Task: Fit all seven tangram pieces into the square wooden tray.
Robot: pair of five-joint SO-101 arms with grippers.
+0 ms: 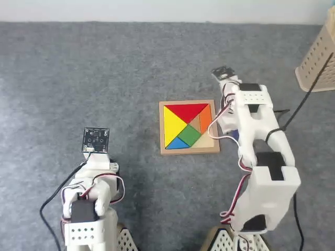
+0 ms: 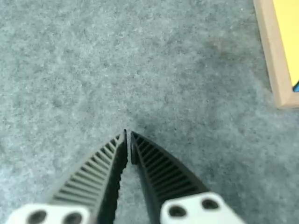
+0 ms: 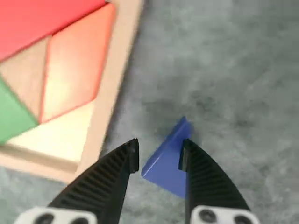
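Observation:
The square wooden tray (image 1: 188, 151) lies mid-table on grey carpet. In it are a red triangle (image 1: 186, 111), a yellow triangle (image 1: 172, 125), a green piece (image 1: 189, 135), a small blue triangle (image 1: 176, 143) and an orange piece (image 1: 205, 117). A pale triangular area (image 3: 60, 135) shows at the tray corner nearest my right gripper. My right gripper (image 3: 160, 151) is just off the tray's rim (image 3: 117, 79), shut on a tilted blue triangle (image 3: 166, 163) over the carpet. My left gripper (image 2: 128, 135) is shut with nothing in it, over bare carpet short of the tray's corner (image 2: 273, 60).
A beige perforated basket (image 1: 319, 57) stands at the far right edge, with a black cable running past it. The right arm's body (image 1: 261, 157) extends along the tray's right side. Open grey carpet lies left of the tray and beyond it.

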